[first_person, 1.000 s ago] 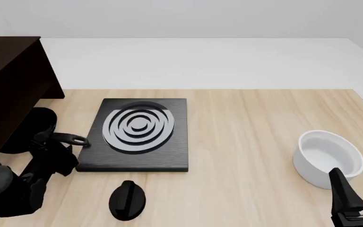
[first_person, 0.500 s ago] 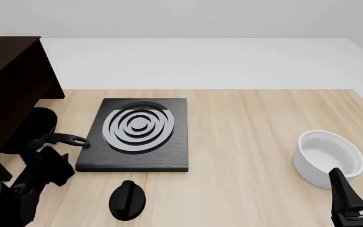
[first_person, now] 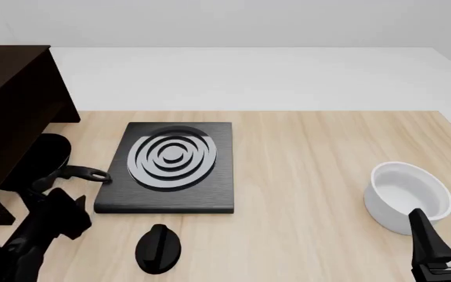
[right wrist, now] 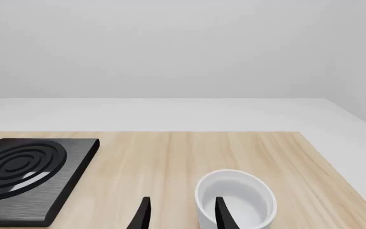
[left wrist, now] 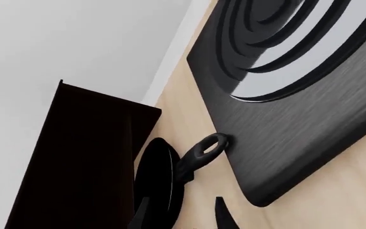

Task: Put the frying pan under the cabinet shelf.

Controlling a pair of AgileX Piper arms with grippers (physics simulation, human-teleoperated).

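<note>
The dark brown cabinet shelf [first_person: 10,88] stands at the table's far left. The glossy black frying pan [first_person: 49,154] lies on the table against it. The pan's left part is hidden beneath the overhanging top board. Its ringed handle [first_person: 91,174] points right toward the burner slab. My left gripper [first_person: 56,198] is open just in front of the handle and touches nothing. In the left wrist view the frying pan [left wrist: 160,181] and cabinet shelf [left wrist: 87,152] lie beyond the open left gripper [left wrist: 181,217]. My right gripper [first_person: 447,235] is open at the near right with nothing in it.
A square black burner slab [first_person: 171,161] with grey rings lies right of the pan. A small black knobbed object [first_person: 158,248] sits in front of it. A deep white bowl [first_person: 410,197] stands at the right, just beyond the right gripper [right wrist: 180,215].
My left gripper has drawn back from the pan's handle toward the near left edge. The pan has stayed where it was beside the cabinet. The right arm has not moved.
</note>
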